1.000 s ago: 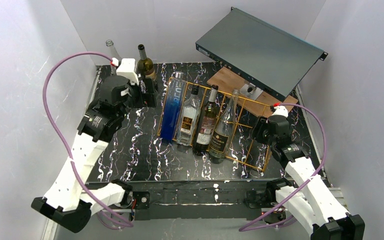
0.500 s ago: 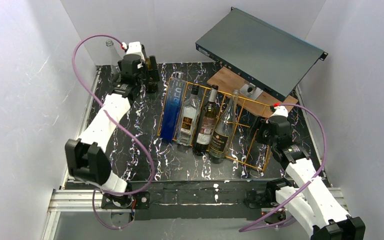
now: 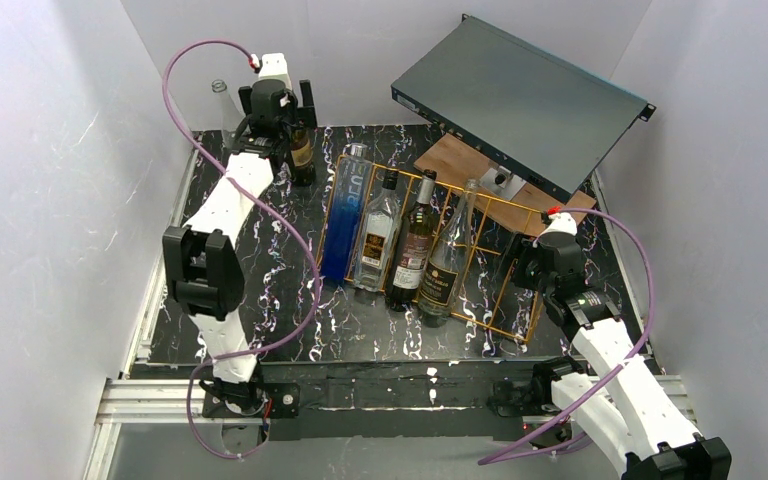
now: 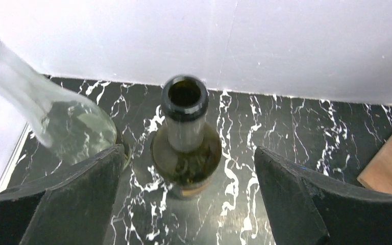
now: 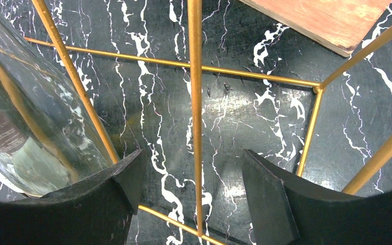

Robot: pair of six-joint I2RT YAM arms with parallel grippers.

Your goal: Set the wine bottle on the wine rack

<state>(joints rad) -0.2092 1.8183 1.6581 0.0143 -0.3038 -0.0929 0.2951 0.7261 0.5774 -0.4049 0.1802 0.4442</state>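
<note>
The left pincer (image 4: pixel 189 158) hangs spread wide above the upright wine bottle (image 4: pixel 186 138), whose neck stands between its fingers, ungripped. The right pincer (image 5: pixel 191 173), also spread, straddles a wire of the wine rack (image 5: pixel 196 102). The grasp looks next: lower, then close on the neck.

White walls close the scene on three sides: a back wall (image 3: pixel 360 50), a left wall (image 3: pixel 30 200) and a right wall (image 3: pixel 730 220), all plain and faintly scuffed. Between them lies the table (image 3: pixel 280 300), black with white marble veins. Its glossy top catches a soft patch of light in the right wrist view. An aluminium rail (image 3: pixel 150 400) runs along its near edge. At the far right corner a brown wooden board (image 3: pixel 455 160) lies on the table, with a flat dark grey metal case (image 3: pixel 520 95) tilted above it.
</note>
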